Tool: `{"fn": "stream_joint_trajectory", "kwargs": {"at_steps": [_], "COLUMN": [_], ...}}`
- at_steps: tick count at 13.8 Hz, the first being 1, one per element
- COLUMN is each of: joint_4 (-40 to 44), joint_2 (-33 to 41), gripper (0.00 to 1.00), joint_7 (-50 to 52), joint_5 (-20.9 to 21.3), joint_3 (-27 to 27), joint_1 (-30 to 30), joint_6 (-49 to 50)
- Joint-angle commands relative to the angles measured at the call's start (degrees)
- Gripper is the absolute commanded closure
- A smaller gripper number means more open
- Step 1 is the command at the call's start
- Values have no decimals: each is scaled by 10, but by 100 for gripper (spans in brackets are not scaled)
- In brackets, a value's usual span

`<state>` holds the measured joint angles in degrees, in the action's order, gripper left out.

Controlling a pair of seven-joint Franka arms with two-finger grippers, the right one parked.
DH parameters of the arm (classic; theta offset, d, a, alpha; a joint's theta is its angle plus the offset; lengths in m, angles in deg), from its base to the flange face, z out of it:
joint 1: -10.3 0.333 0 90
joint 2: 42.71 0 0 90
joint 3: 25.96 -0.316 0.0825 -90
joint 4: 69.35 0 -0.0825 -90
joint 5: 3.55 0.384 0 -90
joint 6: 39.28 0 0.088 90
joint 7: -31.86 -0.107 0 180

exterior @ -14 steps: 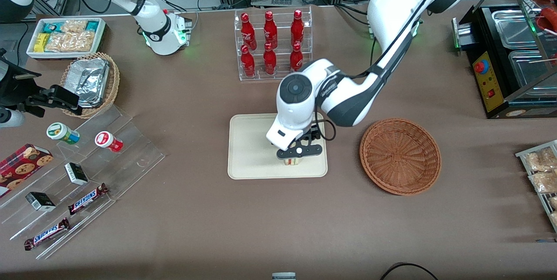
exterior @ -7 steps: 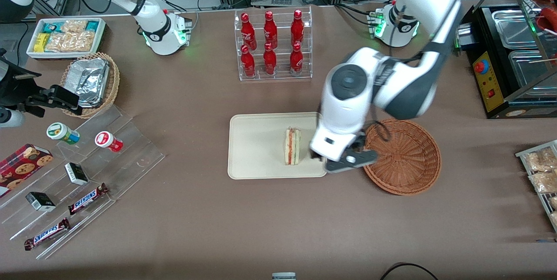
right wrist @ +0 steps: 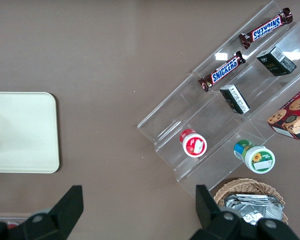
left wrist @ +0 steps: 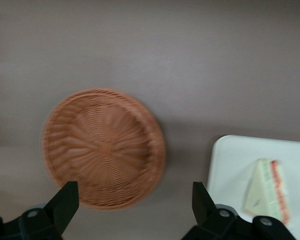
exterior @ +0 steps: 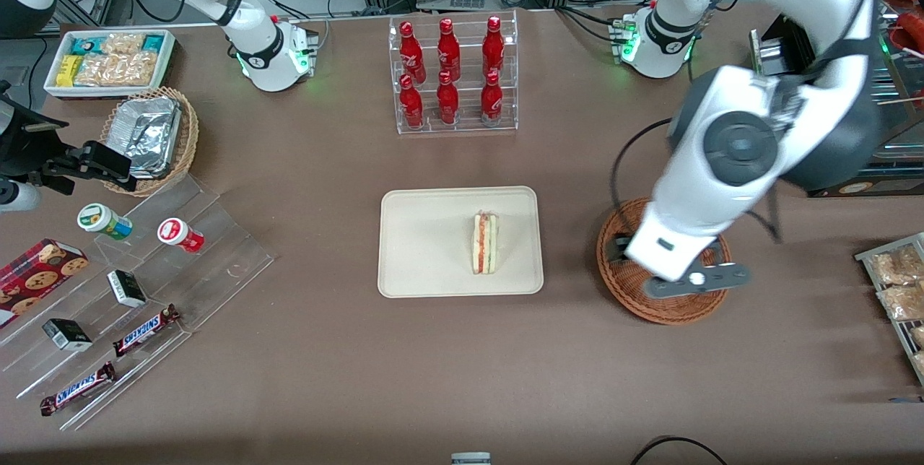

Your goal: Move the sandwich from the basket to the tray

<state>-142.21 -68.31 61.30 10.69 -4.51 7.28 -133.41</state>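
The sandwich [exterior: 485, 242] stands on its edge on the cream tray [exterior: 426, 248], with the red and green filling facing up. It also shows in the left wrist view as the sandwich [left wrist: 267, 190] on the tray [left wrist: 235, 165]. My gripper [exterior: 693, 281] hangs high above the reddish-brown wicker basket [exterior: 628, 284], away from the tray toward the working arm's end. In the wrist view the gripper [left wrist: 135, 200] is open with nothing between its fingers, and the basket [left wrist: 102, 147] below holds nothing.
A clear rack of red bottles [exterior: 452, 75] stands farther from the front camera than the tray. A stepped acrylic display of snacks [exterior: 144, 284], a tan basket with foil trays [exterior: 151, 136] and a white bin [exterior: 108, 61] lie toward the parked arm's end. A black appliance [exterior: 844, 104] and snack bags [exterior: 899, 292] flank the basket.
A second ago my gripper was above the sandwich at the tray. It has risen and swung over the basket. The sandwich stays on the tray.
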Motion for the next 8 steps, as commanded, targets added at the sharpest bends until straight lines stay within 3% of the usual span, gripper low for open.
{"fn": "stream_joint_trajectory", "kwargs": {"at_steps": [1,6,8], "joint_4": [-12,-20,-65], "joint_2": [35,79,126], "gripper": [0,0,0], "joint_7": [-60,-162,-190], "joint_5": [-17,-34,-38], "joint_3": [3,3,1], "joint_1": [40,104,124], "joint_6": [42,111,115]}}
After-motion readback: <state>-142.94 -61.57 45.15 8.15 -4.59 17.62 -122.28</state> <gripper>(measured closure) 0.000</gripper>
